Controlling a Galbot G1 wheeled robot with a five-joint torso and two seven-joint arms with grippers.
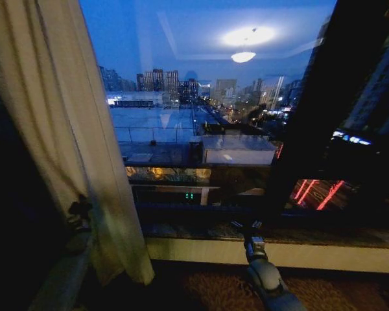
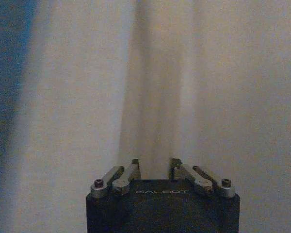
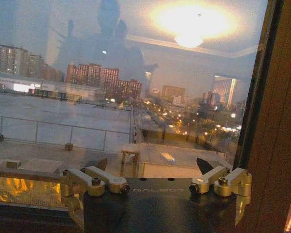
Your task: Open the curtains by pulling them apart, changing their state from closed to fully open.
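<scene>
The curtains (image 1: pixel 65 129) hang as one cream panel at the left of the window (image 1: pixel 207 116), pleats running top to bottom, the hem hanging below the sill (image 1: pixel 311 256) to about the carpet (image 1: pixel 207 288). The glass to the right of the panel is bare, with the night city showing through and a ceiling lamp reflected in it.

The left gripper (image 1: pixel 80 210) is pressed into the lower part of the panel, near its outer edge. In the left wrist view the left gripper (image 2: pixel 155 165) has its fingers (image 2: pixel 135 164) drawn in narrow around a vertical fold of the cloth, which looks pinched between them. The fabric's long axis runs straight up from the claw, so any pull has to go sideways, across the pleats, towards the robot's left.

The right gripper (image 1: pixel 247 225) reaches out low at the middle of the window, just over the sill and well apart from the panel. In the right wrist view the right gripper (image 3: pixel 153 167) is spread wide with nothing between its fingers, facing the glass beside the dark window frame (image 3: pixel 276 121).

The left arm is plainly the nearer one to the cloth. The left side seems mostly drawn back.
</scene>
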